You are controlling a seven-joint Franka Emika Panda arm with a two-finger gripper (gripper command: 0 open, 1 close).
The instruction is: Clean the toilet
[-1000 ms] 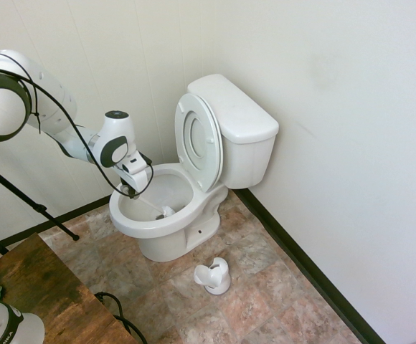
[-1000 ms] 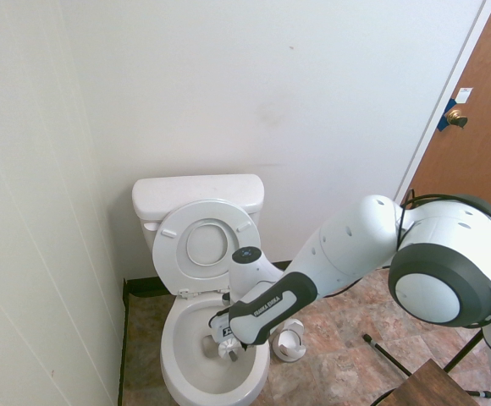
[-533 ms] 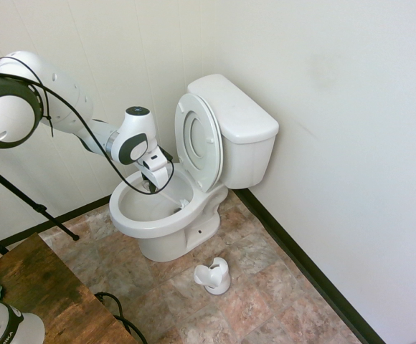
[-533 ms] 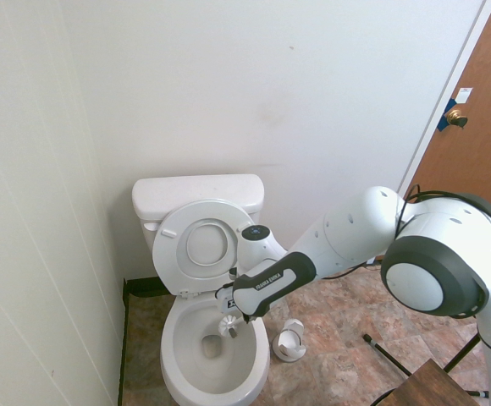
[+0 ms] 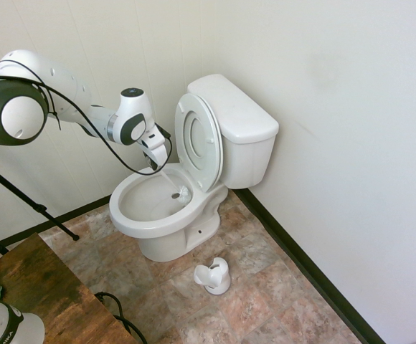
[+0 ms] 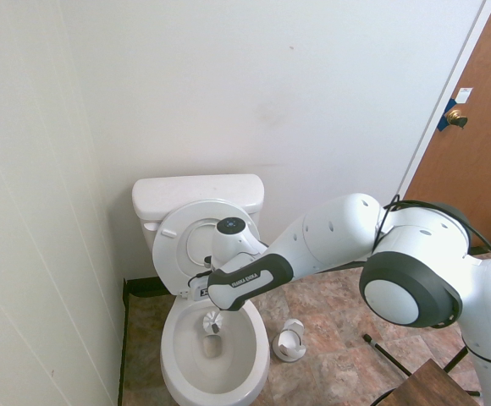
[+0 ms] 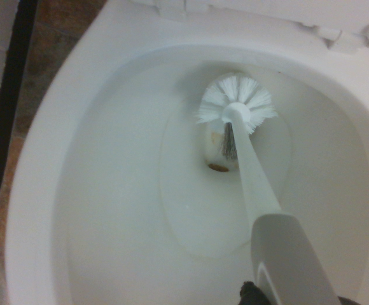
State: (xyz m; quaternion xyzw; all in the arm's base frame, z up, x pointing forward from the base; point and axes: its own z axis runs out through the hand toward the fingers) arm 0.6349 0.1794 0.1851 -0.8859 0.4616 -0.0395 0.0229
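One bristly round brush (image 7: 236, 108) inside glossy toilet (image 5: 166, 215).

Two high opposite views, wrist over toilet (image 7: 57, 127)

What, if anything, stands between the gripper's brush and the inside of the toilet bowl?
Nothing visible does. The seat and lid are raised against the tank, and the brush held by the gripper already reaches into the open bowl of the toilet.

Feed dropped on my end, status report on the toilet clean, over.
End effector above the bowl, gripping the toilet brush. Brush head inside the toilet bowl, toward the back. Seat and lid up. Brush holder on the floor, clear of the arm.
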